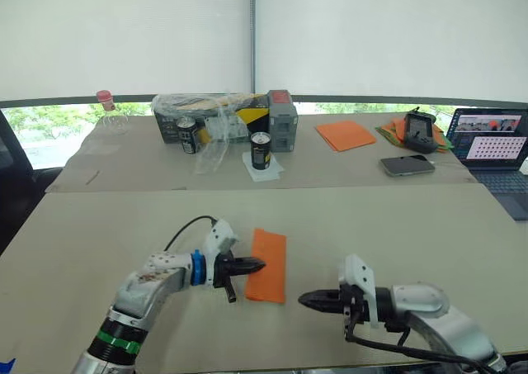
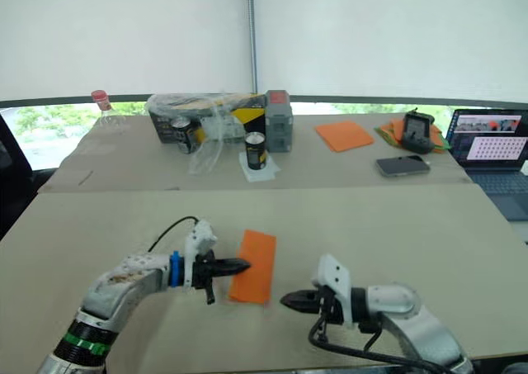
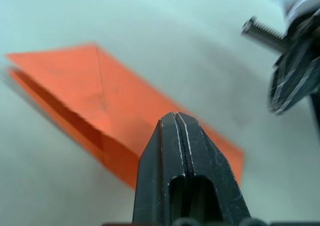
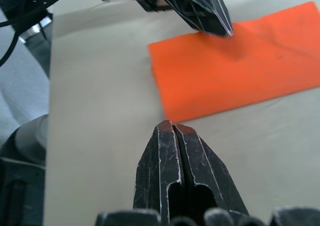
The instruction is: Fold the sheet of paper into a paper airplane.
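The folded sheet of paper [image 1: 266, 265] lies flat on the table [image 1: 396, 225]. The left gripper [image 1: 254, 266], fingers pressed together, tips on its 9 o'clock edge. The right gripper [image 1: 307, 299], closed and empty, sits at its 4 o'clock.

Two beige tables [image 1: 396, 225] pushed together, white roller blinds [image 1: 124, 35] drawn over a wide window, strip of green trees [image 1: 49, 118] below, soft daylight

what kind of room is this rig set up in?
Probably an office or lab workspace, not a home. A laptop with its screen lit sits open beside a phone on the far table, under wide windows with white roller blinds. The near table carries the folded sheet of paper.
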Robot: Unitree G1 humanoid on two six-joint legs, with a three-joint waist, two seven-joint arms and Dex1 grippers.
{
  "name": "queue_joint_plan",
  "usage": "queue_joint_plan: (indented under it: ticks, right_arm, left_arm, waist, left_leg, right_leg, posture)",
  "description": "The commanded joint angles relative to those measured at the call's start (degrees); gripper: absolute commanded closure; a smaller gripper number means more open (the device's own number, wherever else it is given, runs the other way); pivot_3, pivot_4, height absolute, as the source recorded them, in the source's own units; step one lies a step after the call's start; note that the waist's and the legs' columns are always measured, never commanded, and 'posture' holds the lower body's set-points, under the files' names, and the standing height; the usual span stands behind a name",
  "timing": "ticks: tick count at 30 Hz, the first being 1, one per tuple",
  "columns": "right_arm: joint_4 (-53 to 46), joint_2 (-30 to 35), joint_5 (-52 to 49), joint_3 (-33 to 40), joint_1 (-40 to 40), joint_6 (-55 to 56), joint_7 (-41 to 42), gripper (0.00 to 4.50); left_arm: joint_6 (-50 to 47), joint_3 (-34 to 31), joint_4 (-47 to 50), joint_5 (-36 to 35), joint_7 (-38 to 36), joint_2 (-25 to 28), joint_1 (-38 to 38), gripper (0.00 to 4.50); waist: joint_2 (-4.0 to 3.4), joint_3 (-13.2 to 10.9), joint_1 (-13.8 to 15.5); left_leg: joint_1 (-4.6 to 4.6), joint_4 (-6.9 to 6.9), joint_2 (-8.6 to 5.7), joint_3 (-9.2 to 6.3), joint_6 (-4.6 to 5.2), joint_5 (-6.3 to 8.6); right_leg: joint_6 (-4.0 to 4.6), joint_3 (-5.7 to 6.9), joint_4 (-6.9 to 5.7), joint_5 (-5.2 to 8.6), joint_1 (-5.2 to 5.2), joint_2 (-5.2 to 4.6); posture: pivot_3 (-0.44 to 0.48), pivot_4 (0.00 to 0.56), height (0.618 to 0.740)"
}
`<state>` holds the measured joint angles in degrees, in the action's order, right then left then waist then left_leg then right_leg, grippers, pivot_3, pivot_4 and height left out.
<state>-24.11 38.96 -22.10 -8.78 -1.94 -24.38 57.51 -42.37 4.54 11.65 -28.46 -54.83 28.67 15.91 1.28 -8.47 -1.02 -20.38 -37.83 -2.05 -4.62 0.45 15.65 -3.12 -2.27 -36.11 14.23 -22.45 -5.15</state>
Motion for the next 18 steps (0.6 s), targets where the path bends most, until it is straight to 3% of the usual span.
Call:
queue_joint_plan:
  ticks: [1,6,13,18]
  right_arm:
    - [-0.1,1.8,0.6,1.9,-3.2,-0.6,-0.4,4.43]
    - [4.9,1.9,4.3,-0.1,-7.7,1.8,-1.1,4.43]
    - [5.1,1.8,4.8,0.9,-9.7,1.1,-1.6,4.43]
    - [4.2,1.7,4.4,3.0,-8.8,-1.0,-4.3,4.43]
  left_arm:
    - [-2.1,-7.1,1.2,-4.7,0.2,2.5,0.4,4.50]
    - [1.3,-3.4,-2.5,0.1,0.8,4.4,-0.4,4.50]
    - [5.3,0.3,-7.6,2.8,1.7,0.8,1.1,4.50]
    - [7.7,4.2,-8.8,3.7,-0.5,-1.6,2.8,4.50]
  waist:
    - [-0.03,-0.1,0.0]
    - [-0.02,-0.2,0.5]
    - [0.02,-0.2,0.6]
    - [0.03,-0.2,0.7]
  left_leg:
    - [-0.04,0.00,-0.02,0.01,-0.01,-0.01]
    - [-0.05,0.00,-0.14,0.04,-0.01,-0.01]
    - [-0.88,-0.10,-0.23,0.04,-0.15,-0.09]
    - [-0.95,-0.10,-0.20,0.05,-0.16,-0.11]
  right_leg:
    - [0.02,-0.01,-0.02,-0.01,-0.05,-0.01]
    - [0.01,0.00,0.05,-0.01,-0.01,-0.13]
    - [-0.01,-0.04,-0.05,-0.09,-0.88,-0.21]
    - [0.05,-0.06,-0.08,-0.14,-0.96,-0.21]
  posture:
    - [0.000,0.150,0.740]
    - [0.000,0.150,0.740]
    - [0.000,0.150,0.740]
    - [0.000,0.150,0.740]
